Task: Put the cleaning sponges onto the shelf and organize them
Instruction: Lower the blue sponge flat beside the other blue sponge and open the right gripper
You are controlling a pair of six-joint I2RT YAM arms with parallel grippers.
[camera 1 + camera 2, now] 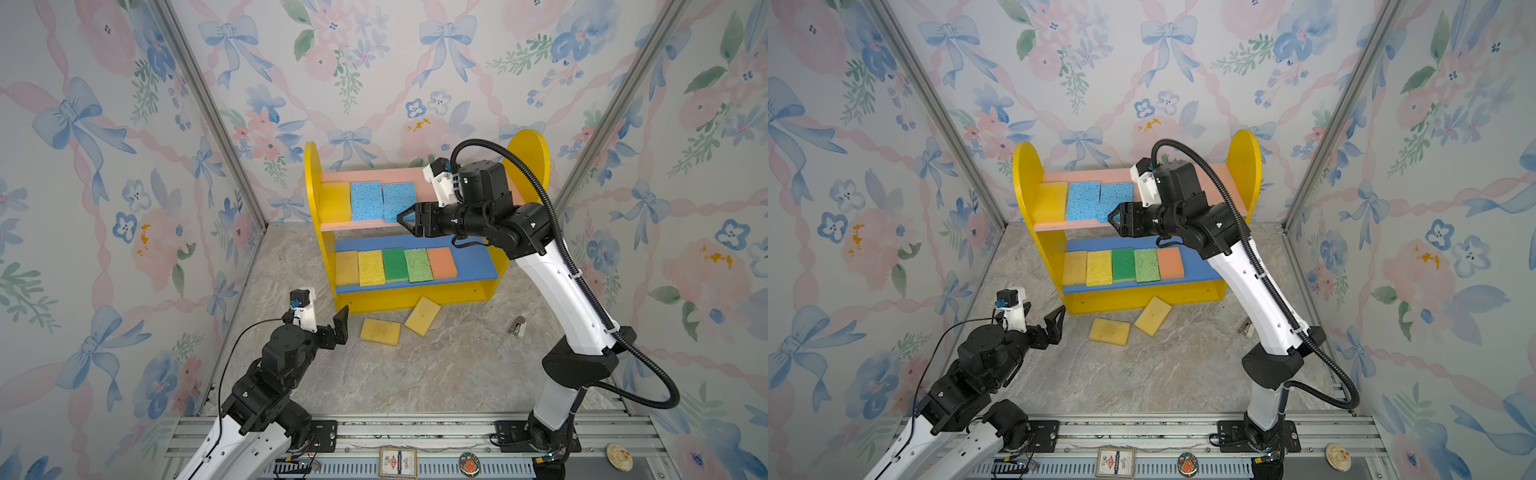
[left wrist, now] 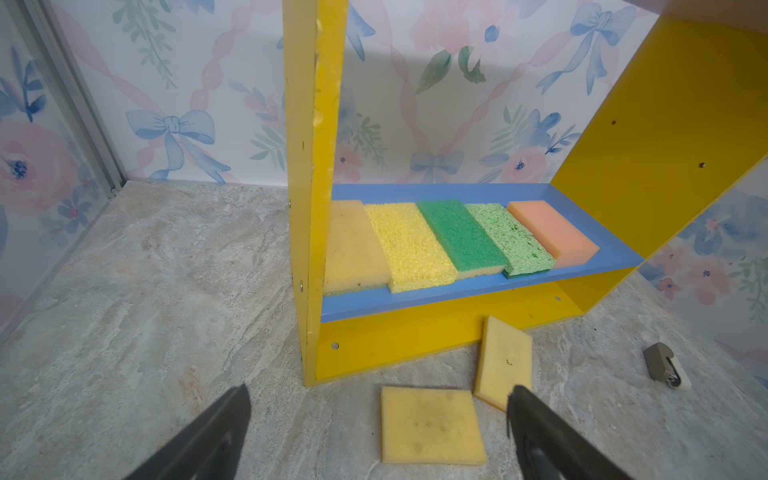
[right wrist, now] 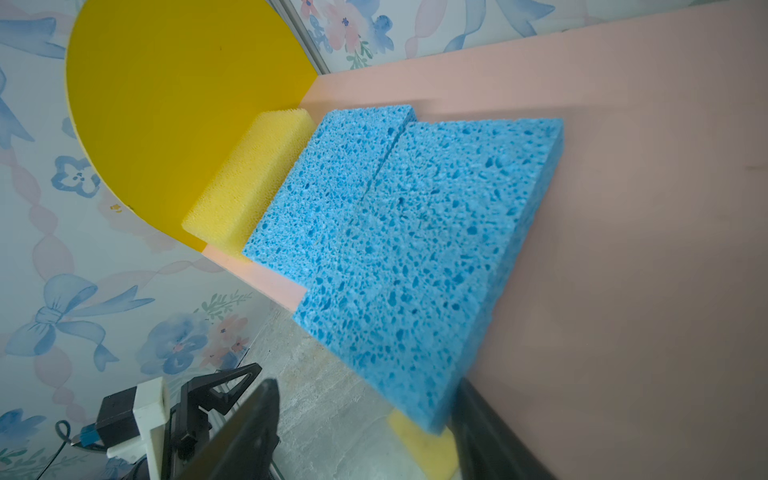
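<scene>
At the back edge of the surface, about midway along it, the shelf (image 1: 312, 187) carries 8 of the cleaning sponges. On its pink upper board (image 1: 374, 174) I see 3 lying flat in a row from the left panel. A yellow sponge (image 1: 334, 201) comes first, then a first blue sponge (image 1: 366, 200) touching it. A second blue sponge (image 3: 436, 249) lies against that one, set a little forward so its near corner hangs past the board's front edge.

On the blue lower board (image 1: 478, 262) 5 lie side by side, touching: a pale orange-yellow sponge (image 1: 347, 268), a bright yellow sponge (image 1: 371, 268), a dark green sponge (image 1: 395, 264), a light green sponge (image 1: 418, 265) and an orange sponge (image 1: 441, 262).

2 more lie flat on the surface just in front of the shelf. The near loose sponge (image 1: 380, 331) is clear of the shelf. The angled loose sponge (image 1: 422, 316) has its far end up at the yellow base strip (image 1: 457, 293).

My right pincer (image 1: 404, 222) sits at the front of the upper board with its jaws apart around the overhanging corner of the second blue sponge. In the right wrist view 1 finger is right against the sponge's edge and the other stands clear, so nothing is clamped.

My left pincer (image 2: 378, 395) hovers well above the surface toward its left edge, jaws spread wide and holding nothing, with the near loose sponge just ahead of it. A small grey-and-white metal piece (image 1: 517, 325) lies near the right edge of the surface.
</scene>
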